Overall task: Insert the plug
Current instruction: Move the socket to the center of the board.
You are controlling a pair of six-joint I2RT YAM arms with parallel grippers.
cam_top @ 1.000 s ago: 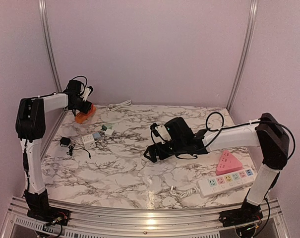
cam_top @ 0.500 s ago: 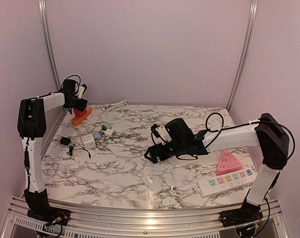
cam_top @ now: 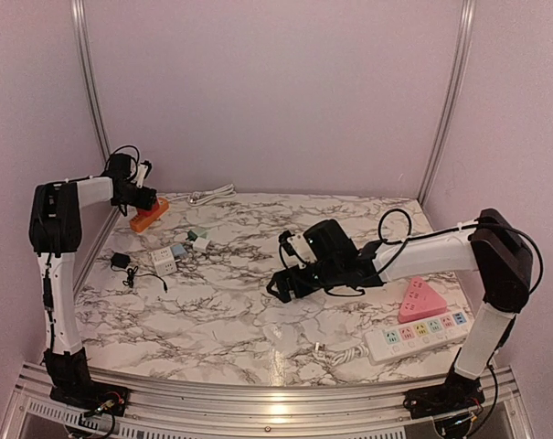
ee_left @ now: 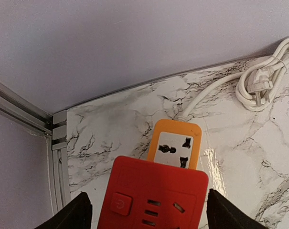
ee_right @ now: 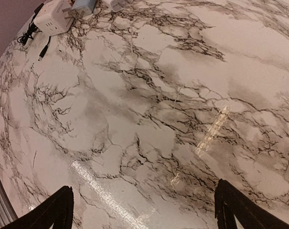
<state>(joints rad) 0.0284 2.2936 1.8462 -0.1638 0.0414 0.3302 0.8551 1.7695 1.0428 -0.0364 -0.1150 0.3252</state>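
Hand [ee_left: 151,217] spread wide, fingers [ee_left: 77,214] flanking red strip [ee_left: 154,191], gaps both sides. Orange strip [ee_left: 175,143] just beyond, near end overlapped by it. White cord [ee_left: 206,95] runs to coiled bundle with plug [ee_left: 259,86]. Marble tabletop [ee_left: 111,129].

Marble [ee_right: 149,95] lies bare under right pincer [ee_right: 145,206]; red strip [ee_left: 156,193] sits between left pincer's fingers.

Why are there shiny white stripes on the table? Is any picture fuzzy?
Right wrist view: bright glare streaks on the marble table. Left wrist view: a small shiny patch beside the orange power strip, everything sharp. Top external view: soft even light, a faint shine near the front edge.
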